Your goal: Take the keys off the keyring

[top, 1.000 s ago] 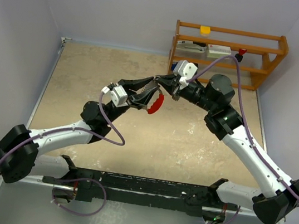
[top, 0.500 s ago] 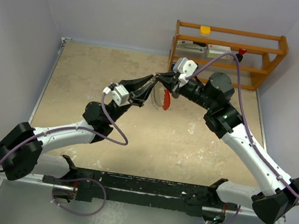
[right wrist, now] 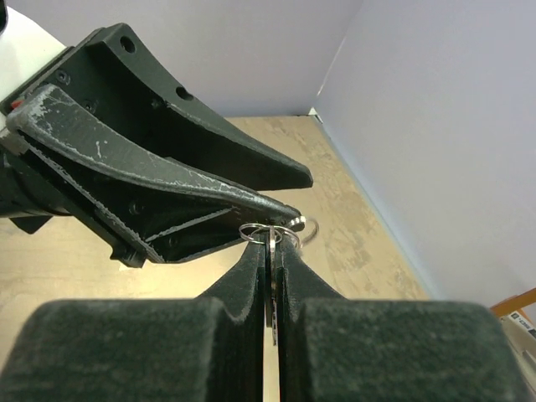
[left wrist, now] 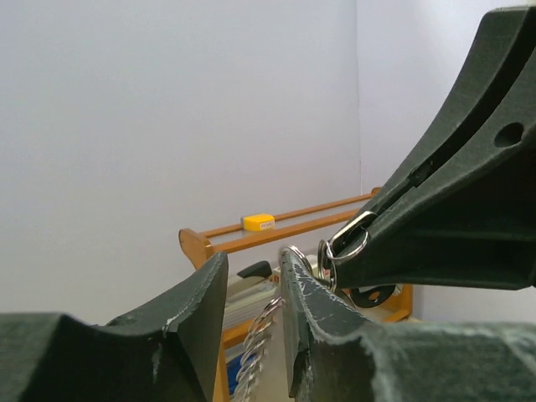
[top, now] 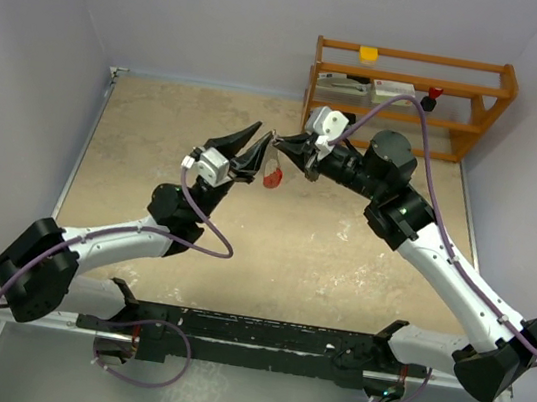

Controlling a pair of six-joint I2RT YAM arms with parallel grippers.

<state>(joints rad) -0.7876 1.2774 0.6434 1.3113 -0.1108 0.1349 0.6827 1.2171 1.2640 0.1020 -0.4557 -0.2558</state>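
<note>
My right gripper point(top: 284, 143) is shut on a small silver key point(right wrist: 271, 280), held edge-on between its pads point(right wrist: 251, 289). Thin split rings point(right wrist: 268, 230) sit at the key's head. The keyring's red crescent point(top: 272, 175) hangs below the right gripper, above the table. Its silvery ridged coil point(left wrist: 254, 352) shows through the gap of my left gripper point(left wrist: 253, 272). The left gripper point(top: 260, 139) stands open just left of the right one. One left fingertip point(right wrist: 289, 218) touches the rings. A ring point(left wrist: 345, 244) shows at the right gripper's tip.
A wooden shelf point(top: 411, 91) stands at the far right against the wall, with a yellow block point(top: 369, 53) on top and boxes inside. The tan tabletop point(top: 178, 127) is walled on three sides. Both arms reach to the middle, above the table.
The left gripper's fingers have closed a little and drawn back to the left of the keyring. The red crescent has swung up and left, now hanging under the right gripper. The right gripper has stayed shut.
</note>
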